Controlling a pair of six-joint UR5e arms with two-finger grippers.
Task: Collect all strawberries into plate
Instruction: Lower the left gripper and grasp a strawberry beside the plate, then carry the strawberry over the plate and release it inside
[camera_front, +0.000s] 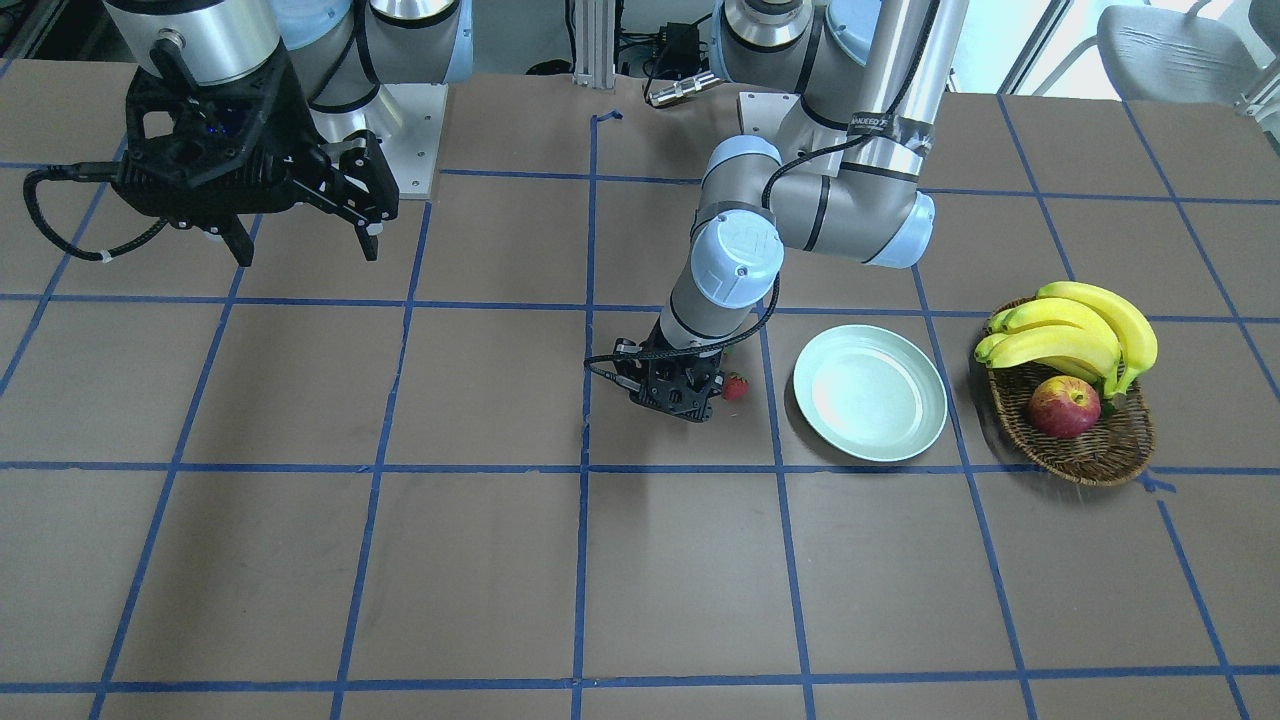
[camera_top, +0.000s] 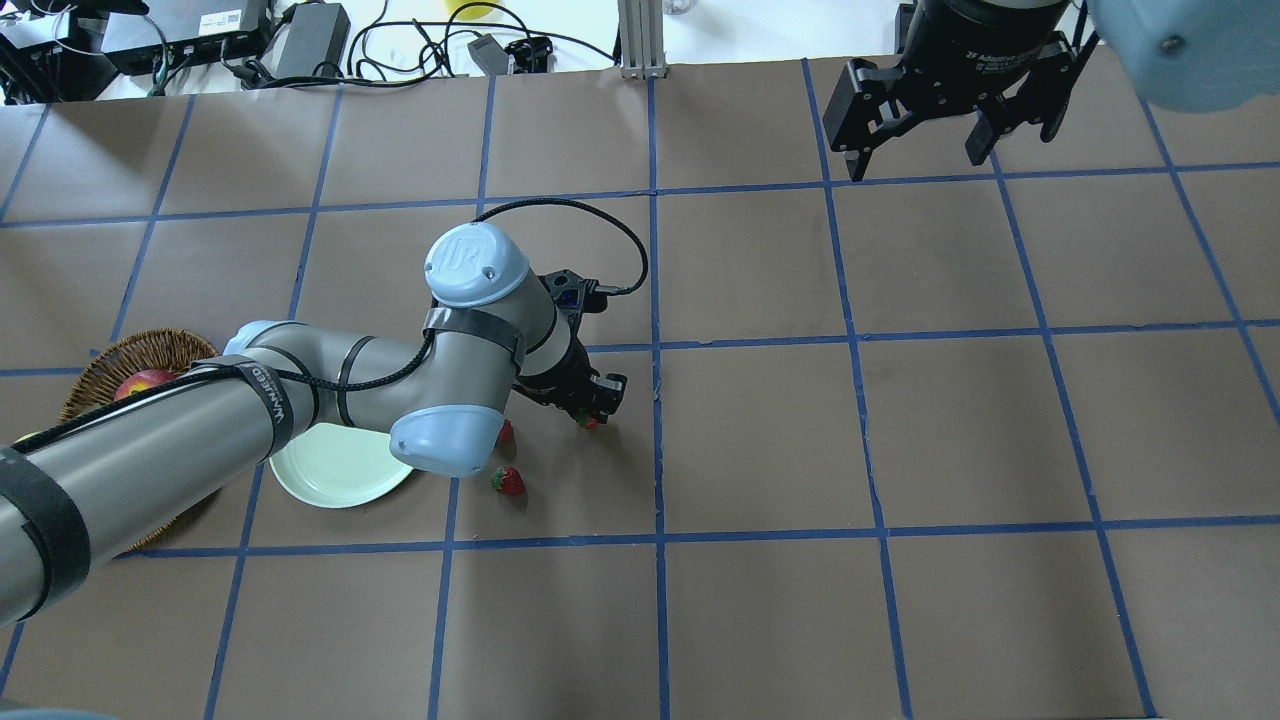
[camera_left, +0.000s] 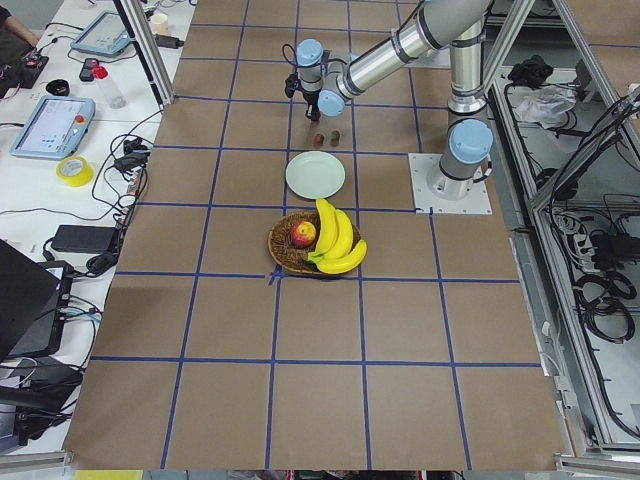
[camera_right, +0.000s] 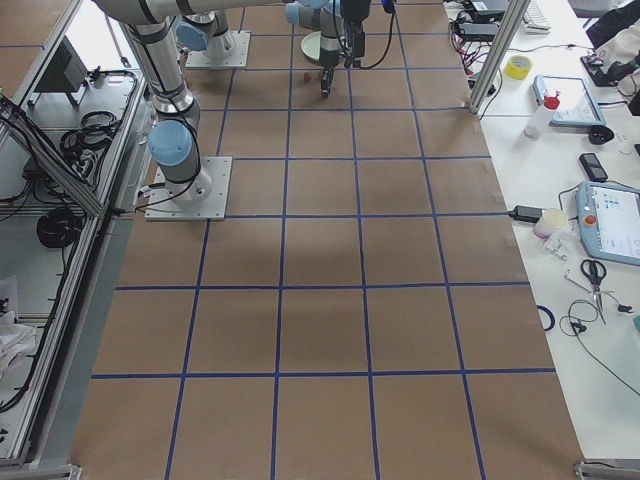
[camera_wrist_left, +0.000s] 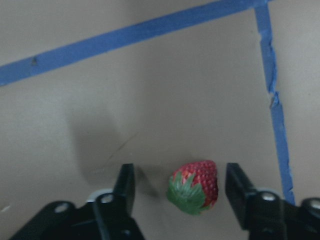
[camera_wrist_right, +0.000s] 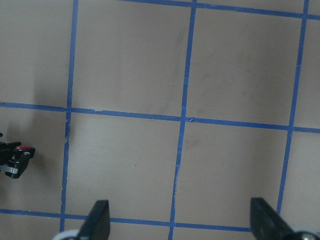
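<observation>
My left gripper (camera_wrist_left: 180, 176) is closed and low over the table. Its fingers grip one small red strawberry (camera_wrist_left: 194, 186). In the overhead view this gripper (camera_top: 592, 412) is right of two other strawberries, one in the open (camera_top: 508, 481) and one half hidden by my elbow (camera_top: 505, 432). One strawberry (camera_front: 735, 386) shows beside the gripper in the front view. The pale mint-green plate (camera_front: 870, 393) is empty; it also shows in the overhead view (camera_top: 335, 472). My right gripper (camera_top: 915, 160) is open and empty, high at the far side.
A brown wicker basket (camera_front: 1090, 452) stands beside the plate, holding bananas (camera_front: 1080, 330) and a red-yellow apple (camera_front: 1063, 407). My left forearm and elbow (camera_top: 445, 440) overhang part of the plate. Blue tape lines grid the brown table.
</observation>
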